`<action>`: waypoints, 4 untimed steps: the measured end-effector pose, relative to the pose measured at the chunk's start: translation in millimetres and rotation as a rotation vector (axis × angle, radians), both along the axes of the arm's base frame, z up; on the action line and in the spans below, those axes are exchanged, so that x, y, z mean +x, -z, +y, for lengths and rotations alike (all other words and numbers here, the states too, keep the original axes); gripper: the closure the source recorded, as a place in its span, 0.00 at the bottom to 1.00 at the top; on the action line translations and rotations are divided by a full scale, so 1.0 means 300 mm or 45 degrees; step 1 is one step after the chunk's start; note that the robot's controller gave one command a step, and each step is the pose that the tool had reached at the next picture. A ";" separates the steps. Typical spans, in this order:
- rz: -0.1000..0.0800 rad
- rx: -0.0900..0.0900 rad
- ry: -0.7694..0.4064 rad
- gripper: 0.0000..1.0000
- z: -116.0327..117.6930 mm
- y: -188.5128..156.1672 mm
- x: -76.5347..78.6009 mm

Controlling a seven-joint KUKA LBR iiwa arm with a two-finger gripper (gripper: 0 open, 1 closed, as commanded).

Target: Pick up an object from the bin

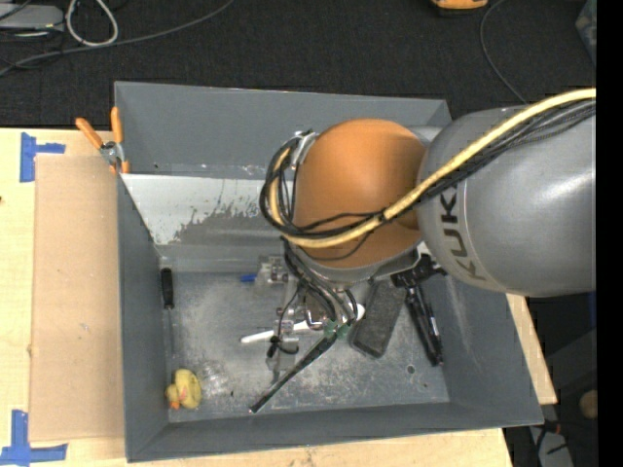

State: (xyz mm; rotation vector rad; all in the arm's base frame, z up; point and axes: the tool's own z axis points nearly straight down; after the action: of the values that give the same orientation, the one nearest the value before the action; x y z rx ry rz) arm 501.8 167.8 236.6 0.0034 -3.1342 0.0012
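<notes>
Where hand (290, 337) hangs, thin black rod (287, 379) lies slanted.

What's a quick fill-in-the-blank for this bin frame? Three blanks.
1. The rubber duck in the near-left corner of the bin is ____ in colour.
2. In the camera view, the dark grey block lies to the ____ of the gripper.
3. The rounded cover on the arm's wrist is ____ in colour.
Missing words: yellow; right; orange.
</notes>
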 end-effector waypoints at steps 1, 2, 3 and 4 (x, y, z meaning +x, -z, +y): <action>-0.007 0.001 0.006 0.00 -0.004 -0.008 0.005; -0.016 0.005 -0.304 0.00 -0.077 0.162 0.053; -0.007 0.004 -0.238 0.00 -0.250 0.246 0.157; 0.000 0.006 -0.615 0.00 -0.317 0.313 0.166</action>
State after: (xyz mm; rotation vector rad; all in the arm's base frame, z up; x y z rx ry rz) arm 551.7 72.6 142.8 0.7533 -3.0429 -0.0033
